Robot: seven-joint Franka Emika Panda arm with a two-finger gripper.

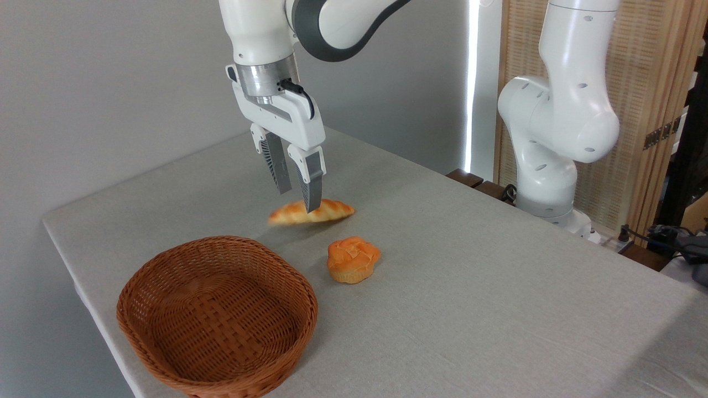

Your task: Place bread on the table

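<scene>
Basket (217,315) at the left front of the desk (498,287) — brown wicker, oval, nothing in it, its near rim close to the desk's front edge.

Right of and behind the basket, the bread (311,212): croissant, golden-orange, lying roughly level, left end blurred. Whether it rests on the grey cloth or hangs just above it is hard to tell; no clear shadow shows under it.

Directly over the croissant, the claw (298,196) points down from the white arm (260,33). Its two grey fingers (311,188) stand parted with a gap between them. The nearer finger's tip overlaps the croissant's middle in view, the other ends a little higher and to the left. The gap looks wider than a pinch, so the claw reads as spread rather than clamped — though contact with the croissant can't be ruled out from this angle.

Bun (353,259) sits on the cloth just in front of the croissant's right end, apart from it — round, squat, orange.

Far right, the arm's white base (553,143) stands off the desk's right-hand edge, before a slatted screen (647,83).
</scene>
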